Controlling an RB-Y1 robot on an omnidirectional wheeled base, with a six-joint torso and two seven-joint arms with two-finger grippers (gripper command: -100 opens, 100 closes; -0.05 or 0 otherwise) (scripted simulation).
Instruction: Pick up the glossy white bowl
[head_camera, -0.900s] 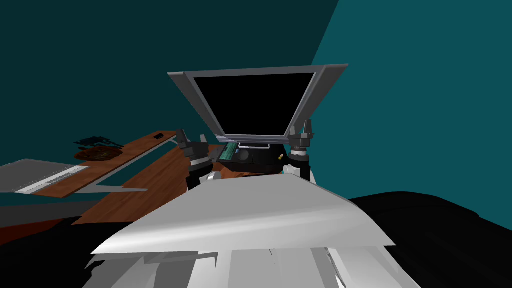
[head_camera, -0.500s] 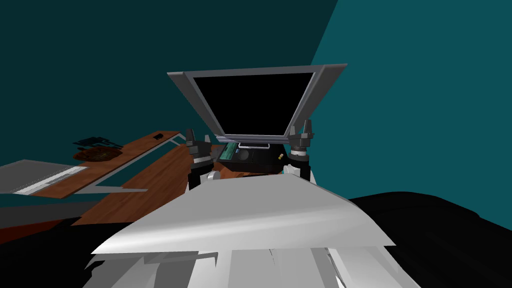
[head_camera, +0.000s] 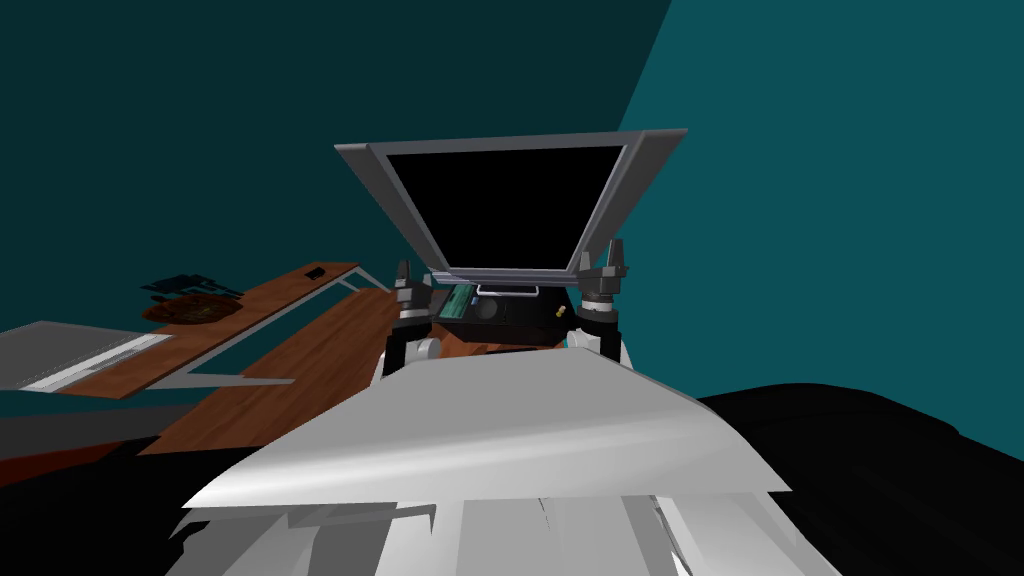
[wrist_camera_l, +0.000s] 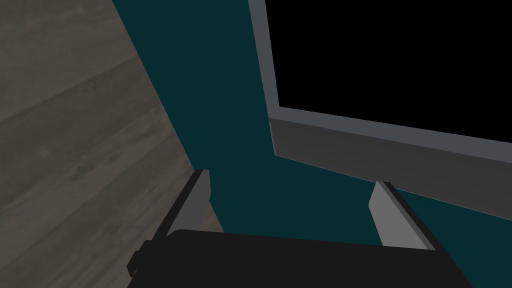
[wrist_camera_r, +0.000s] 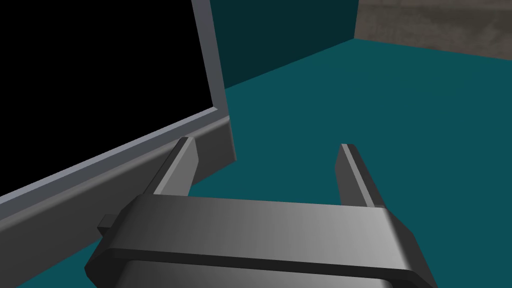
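Observation:
My left gripper (head_camera: 413, 275) is held up over the brown wooden top (head_camera: 300, 350), just left of a grey-framed black panel (head_camera: 510, 205). Its fingers (wrist_camera_l: 200, 195) stand open with nothing between them, pointing at the teal wall beside the panel's lower corner (wrist_camera_l: 280, 135). My right gripper (head_camera: 604, 258) is raised at the panel's right lower corner. It is open too, and empty, in the right wrist view (wrist_camera_r: 265, 160), with the panel's grey frame (wrist_camera_r: 210, 125) close beside one finger.
A black box-like device (head_camera: 500, 315) sits under the panel between my arms. Far left on the wooden top lie a dark brown round thing (head_camera: 190, 308) and a small dark item (head_camera: 316, 272). A grey slab (head_camera: 90, 355) lies further left. Teal walls close the back.
My left gripper has swung right, from over the wooden top's edge to just beside the panel's lower left corner, and now stands more upright. The right arm has stayed still.

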